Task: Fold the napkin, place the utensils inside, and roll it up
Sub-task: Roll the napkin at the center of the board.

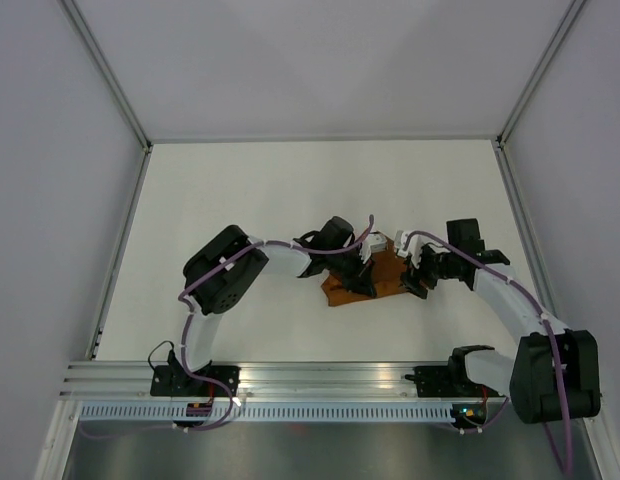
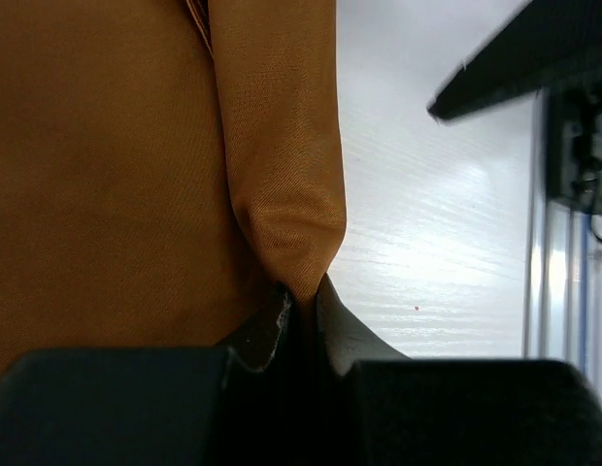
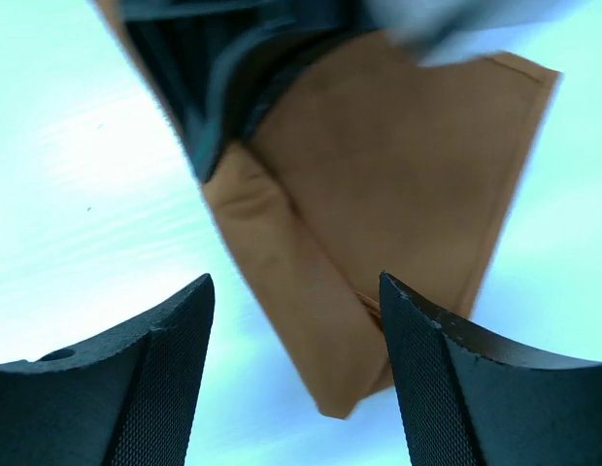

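The rust-orange napkin (image 1: 382, 283) lies near the middle of the white table (image 1: 240, 200), between the two arms. It is gathered into a compact, layered packet much smaller than an open square, so the folding looks well under way or done. No utensil shows in any view. One may be hidden inside the layers, but the pictures cannot settle that, so placing the utensils may remain to be done. The cloth does not read as a tight roll either, so rolling appears to be left as well. The left gripper (image 2: 301, 296) has its jaws nearly together on a puckered ridge of the napkin's edge, with the cloth drawn into a narrow pleat just above the fingertips. The right gripper (image 3: 294, 282) stands wide apart and holds nothing, hovering over the packet's lower corner without visibly touching it. From the right wrist view the napkin shows a faint sheen, a stitched hem along its far edge, and a narrower flap folded over a broader panel, tapering to a point between the open fingers.
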Robot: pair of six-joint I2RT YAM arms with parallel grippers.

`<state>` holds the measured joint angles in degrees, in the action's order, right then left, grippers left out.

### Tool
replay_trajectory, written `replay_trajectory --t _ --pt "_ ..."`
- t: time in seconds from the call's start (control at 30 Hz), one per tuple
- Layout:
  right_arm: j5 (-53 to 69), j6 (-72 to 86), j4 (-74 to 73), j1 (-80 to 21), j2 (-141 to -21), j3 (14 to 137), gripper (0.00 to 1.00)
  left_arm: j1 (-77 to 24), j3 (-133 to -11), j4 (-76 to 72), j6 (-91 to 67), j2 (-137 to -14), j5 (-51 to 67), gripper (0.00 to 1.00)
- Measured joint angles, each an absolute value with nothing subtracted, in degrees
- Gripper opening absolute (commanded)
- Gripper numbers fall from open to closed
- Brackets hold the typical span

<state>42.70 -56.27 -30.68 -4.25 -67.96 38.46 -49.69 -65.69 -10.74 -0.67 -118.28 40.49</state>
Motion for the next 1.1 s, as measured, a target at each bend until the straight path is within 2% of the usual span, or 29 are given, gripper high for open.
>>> replay_trajectory --t 0.3,0.57,0.97,1.1 --pt "35.75 -59.35 -24.69 -16.25 -60.34 26.79 0.79 -46.09 -70.43 -7.64 -5.69 -123.96 53.78 0.02" --pt "31.33 -58.37 -18.22 -21.28 -65.19 25.85 0.75 -45.91 -73.14 -1.37 -6.15 -125.64 57.63 0.03" --pt "29.36 -54.37 -13.5 -26.37 -67.85 25.85 0.52 -45.17 -75.29 2.28 -7.14 -126.96 58.92 0.03" --pt "28.4 -53.52 -12.16 -27.49 -70.37 26.09 0.49 -44.69 -75.31 3.07 -7.75 -126.96 59.09 0.04"
